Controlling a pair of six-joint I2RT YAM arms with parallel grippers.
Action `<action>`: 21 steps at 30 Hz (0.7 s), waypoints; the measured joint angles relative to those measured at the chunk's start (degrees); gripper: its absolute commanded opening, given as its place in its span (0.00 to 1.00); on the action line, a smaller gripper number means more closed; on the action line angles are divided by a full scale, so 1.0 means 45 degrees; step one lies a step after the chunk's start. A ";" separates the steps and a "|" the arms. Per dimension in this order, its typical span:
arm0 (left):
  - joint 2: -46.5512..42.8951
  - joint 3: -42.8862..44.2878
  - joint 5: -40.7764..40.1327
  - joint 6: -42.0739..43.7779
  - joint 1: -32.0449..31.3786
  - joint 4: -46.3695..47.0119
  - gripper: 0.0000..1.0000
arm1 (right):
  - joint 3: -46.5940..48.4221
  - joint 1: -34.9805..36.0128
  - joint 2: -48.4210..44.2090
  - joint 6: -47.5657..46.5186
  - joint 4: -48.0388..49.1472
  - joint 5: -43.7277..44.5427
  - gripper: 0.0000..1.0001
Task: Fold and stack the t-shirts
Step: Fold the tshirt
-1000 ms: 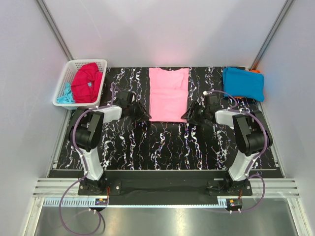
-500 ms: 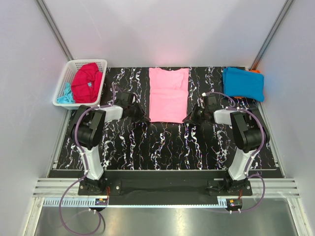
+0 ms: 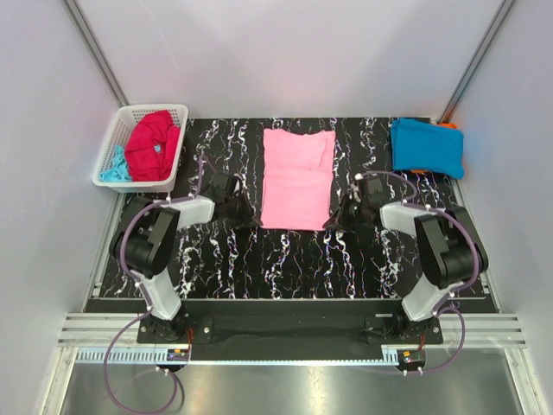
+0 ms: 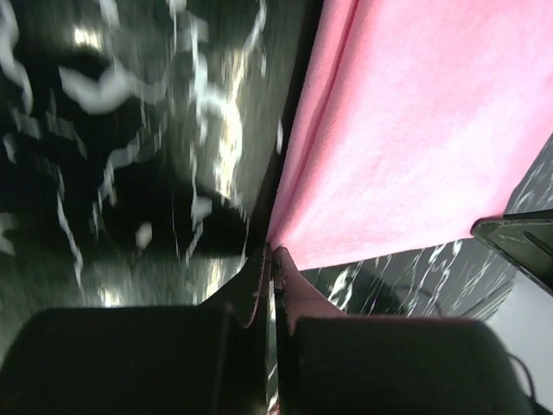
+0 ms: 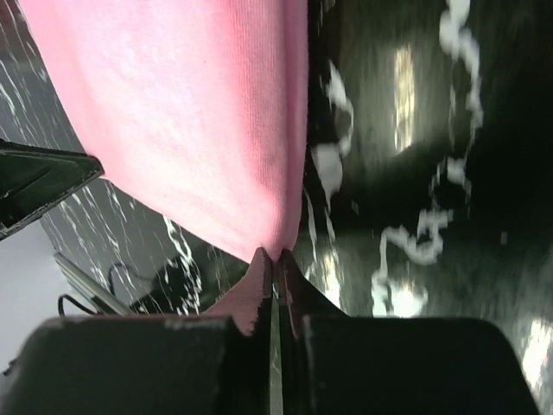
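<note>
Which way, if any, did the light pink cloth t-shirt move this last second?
Yes: pink t-shirt slid toward the arm bases, away from the far edge of the black marbled mat.

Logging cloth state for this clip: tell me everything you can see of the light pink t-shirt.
The light pink t-shirt is soft, plain knit cloth, folded into a long narrow rectangle with no sleeves showing. It lies mid-table on the black marbled top. A faint fold line seems to cross it about halfway. The left claw is shut on its near left corner and the right claw on its near right corner. Nothing else touches it.
</note>
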 measured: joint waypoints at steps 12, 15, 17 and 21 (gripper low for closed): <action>-0.4595 -0.2837 -0.3327 -0.0248 -0.3633 -0.2035 0.00 | -0.2555 0.1331 -0.4138 0.0330 -0.1865 0.0680 0.00; -0.5557 -0.3589 -0.4119 -0.0695 -0.4167 -0.2506 0.00 | -0.2919 0.2040 -0.5566 0.0675 -0.2409 0.1049 0.00; -0.6285 -0.4095 -0.4580 -0.1073 -0.4503 -0.2890 0.00 | -0.3123 0.2453 -0.6543 0.0937 -0.2773 0.1307 0.00; -0.7873 -0.4721 -0.5367 -0.1739 -0.5081 -0.3560 0.00 | -0.3512 0.2875 -0.8155 0.1360 -0.3526 0.1826 0.00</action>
